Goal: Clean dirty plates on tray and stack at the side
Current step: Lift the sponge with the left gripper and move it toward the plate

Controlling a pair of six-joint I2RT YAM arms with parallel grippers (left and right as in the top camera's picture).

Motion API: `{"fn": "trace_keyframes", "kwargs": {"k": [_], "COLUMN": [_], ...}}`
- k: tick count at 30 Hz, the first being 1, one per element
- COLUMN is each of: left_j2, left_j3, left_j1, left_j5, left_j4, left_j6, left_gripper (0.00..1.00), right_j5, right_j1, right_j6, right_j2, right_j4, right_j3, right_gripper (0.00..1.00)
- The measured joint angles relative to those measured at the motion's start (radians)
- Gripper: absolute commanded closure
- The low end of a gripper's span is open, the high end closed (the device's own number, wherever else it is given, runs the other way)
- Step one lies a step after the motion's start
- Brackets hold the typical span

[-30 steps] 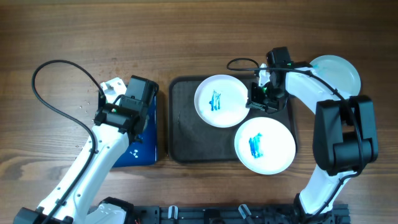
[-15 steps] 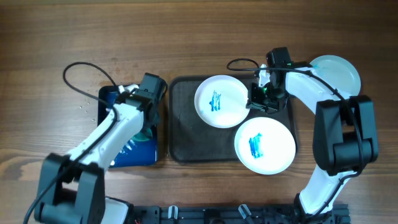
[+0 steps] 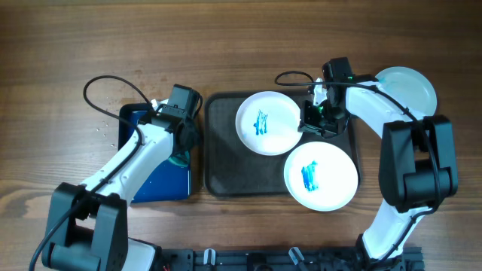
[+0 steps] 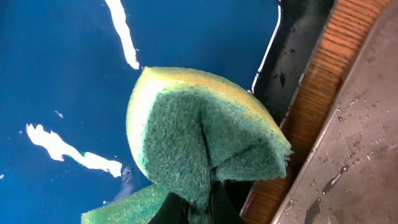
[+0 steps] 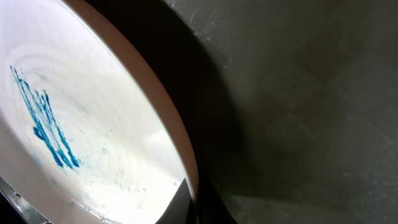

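Wood-grain table carries everything, with a black tray at centre. Nearest the robot's base, the near dirty plate sits on the tray's right front corner, blue smear facing up, untouched by either arm. To its left, the blue basin lies just beside the tray. Over the basin's right side the left gripper is clamped on a folded green-and-yellow sponge. The left wrist view shows the sponge pinched at its fold above glinting blue water, probably so it is wet before scrubbing. Further back, the far dirty plate rests on the tray's back half, also streaked blue. The right gripper is at this plate's right edge, and the right wrist view has the rim running into the fingers. They look closed on the rim, likely to steady or tilt the plate for wiping. Farthest off, past the tray's right back corner, a clean plate sits on bare wood, partly under the right arm, apparently starting the stack. Two plates are left to clean.
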Motion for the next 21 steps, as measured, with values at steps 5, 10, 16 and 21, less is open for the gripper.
{"fn": "trace_keyframes", "kwargs": {"k": [5, 10, 16, 21], "left_j2": [0.0, 0.0, 0.0, 0.0], "left_j3": [0.0, 0.0, 0.0, 0.0], "left_j1": [0.0, 0.0, 0.0, 0.0], "left_j5": [0.042, 0.072, 0.099, 0.128], "left_j4": [0.0, 0.0, 0.008, 0.025], "left_j6": [0.012, 0.015, 0.018, 0.026], "left_gripper": [0.96, 0.96, 0.96, 0.96], "right_j5": [0.0, 0.0, 0.0, 0.0], "right_j1": [0.0, 0.0, 0.0, 0.0], "right_j6": [0.0, 0.0, 0.0, 0.0], "right_j2": [0.0, 0.0, 0.0, 0.0], "right_j4": [0.0, 0.0, -0.001, -0.002], "right_j3": [0.0, 0.0, 0.0, 0.0], "right_gripper": [0.96, 0.96, 0.96, 0.96]}}
